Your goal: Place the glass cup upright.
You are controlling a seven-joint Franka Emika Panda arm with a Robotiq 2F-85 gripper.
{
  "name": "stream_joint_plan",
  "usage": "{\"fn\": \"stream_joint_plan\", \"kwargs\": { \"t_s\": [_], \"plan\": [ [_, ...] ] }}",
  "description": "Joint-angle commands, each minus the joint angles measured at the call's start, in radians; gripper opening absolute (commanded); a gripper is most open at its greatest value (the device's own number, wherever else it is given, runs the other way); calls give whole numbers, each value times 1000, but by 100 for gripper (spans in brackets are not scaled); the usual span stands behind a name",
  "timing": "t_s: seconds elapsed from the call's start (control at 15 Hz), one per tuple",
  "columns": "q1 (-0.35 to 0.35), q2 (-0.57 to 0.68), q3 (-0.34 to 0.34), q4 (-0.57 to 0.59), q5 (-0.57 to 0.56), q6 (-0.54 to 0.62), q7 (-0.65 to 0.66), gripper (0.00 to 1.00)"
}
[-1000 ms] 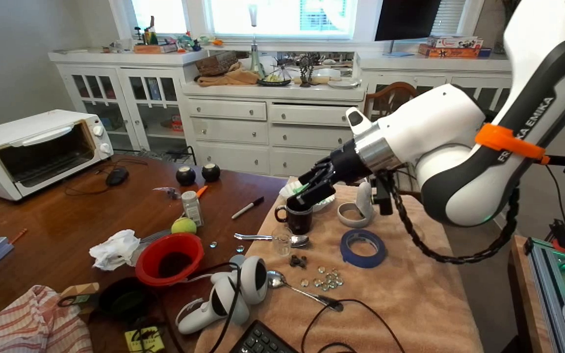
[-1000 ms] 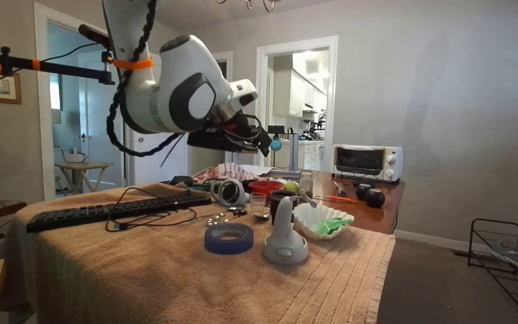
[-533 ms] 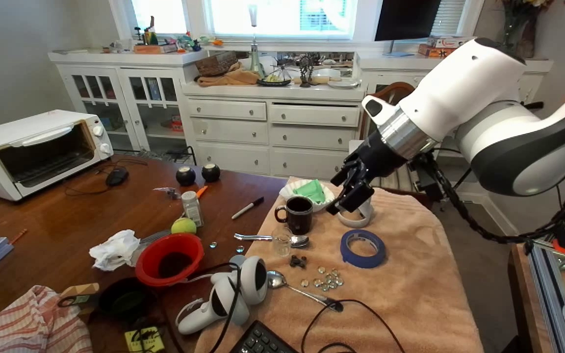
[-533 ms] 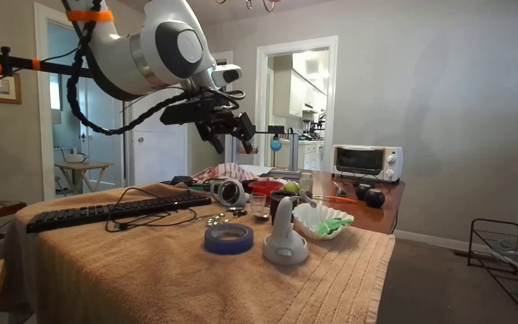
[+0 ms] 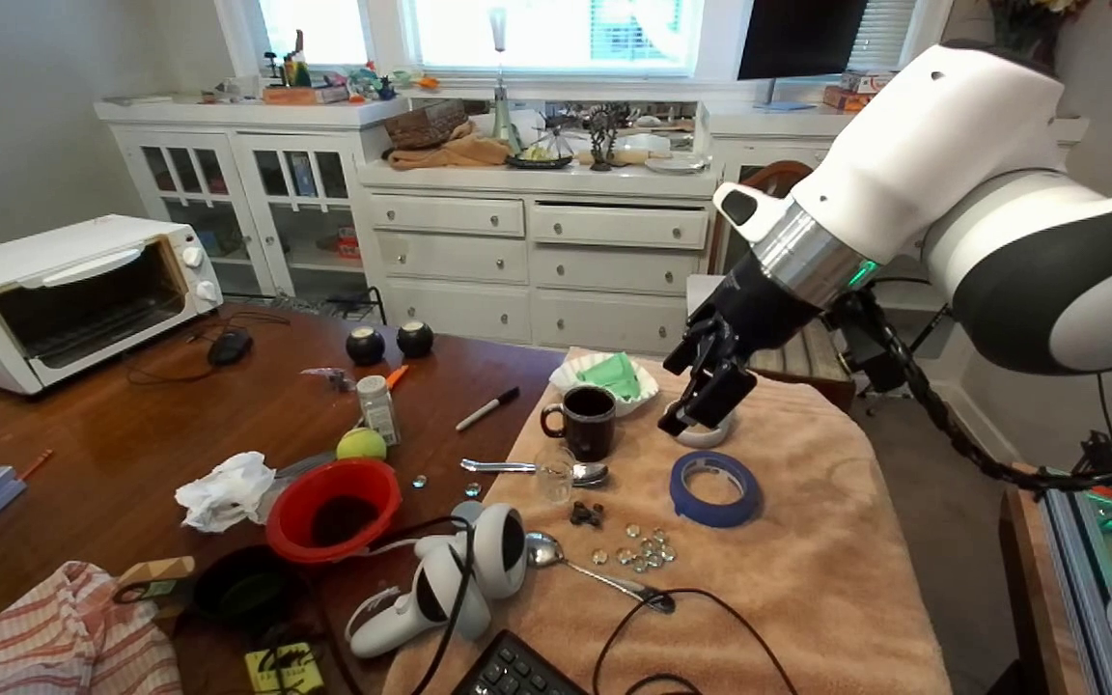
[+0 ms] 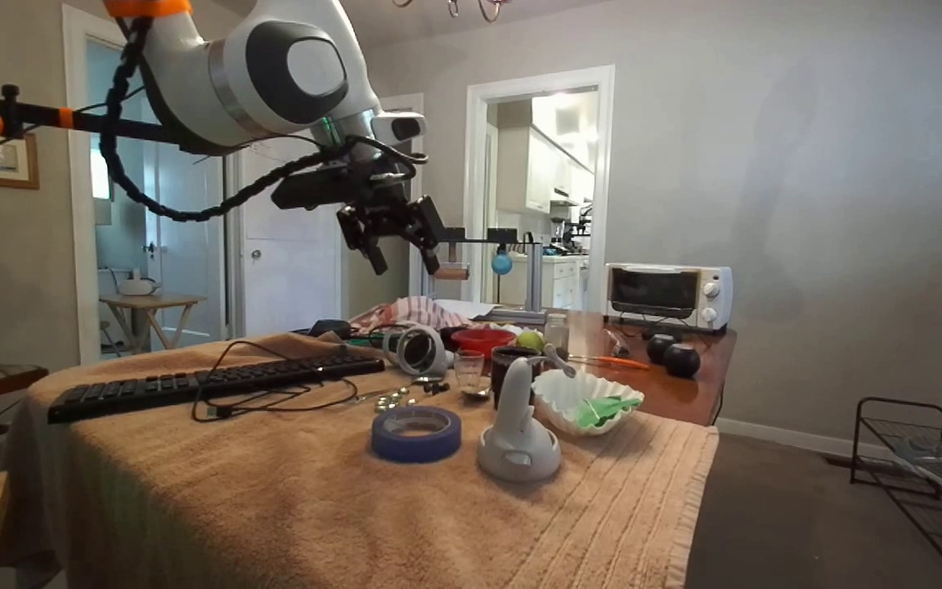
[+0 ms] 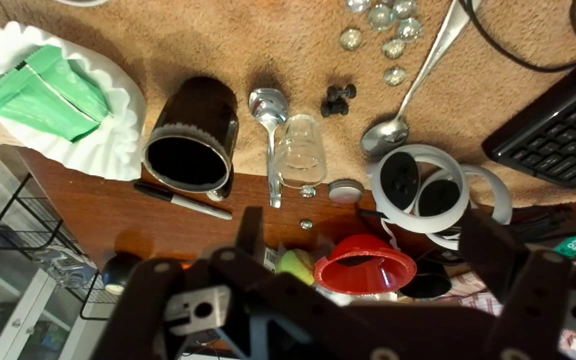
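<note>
The glass cup [image 5: 554,475] is a small clear tumbler on the tan towel near its edge with the wooden table. It stands upright with its wider rim up in both exterior views [image 6: 469,370] and in the wrist view [image 7: 301,152]. A spoon [image 7: 269,111] lies right beside it. My gripper [image 5: 680,398] is open and empty, held in the air above the towel, apart from the cup. In the wrist view its spread fingers [image 7: 364,214] frame the red bowl far below, with the cup further up the picture.
The black mug [image 5: 591,425] stands near the cup. Small black pieces [image 7: 337,100], glass beads [image 7: 393,49], blue tape [image 5: 714,490], a white fluted dish [image 6: 549,393] and a grey controller [image 6: 513,425] are on the towel. A red bowl [image 5: 336,512] and white controllers [image 5: 440,589] are nearby.
The arm has drawn back and turned, taking the gripper away from in front of the mug, rightward in an exterior view. The cup and other objects have not moved.
</note>
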Motion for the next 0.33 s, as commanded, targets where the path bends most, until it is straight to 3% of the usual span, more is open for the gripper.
{"fn": "stream_joint_plan", "kwargs": {
  "t_s": [0.0, 0.27],
  "plan": [
    [-2, 4, 1, 0, 0, 1, 0, 100],
    [-5, 7, 3, 0, 0, 1, 0, 100]
  ]
}}
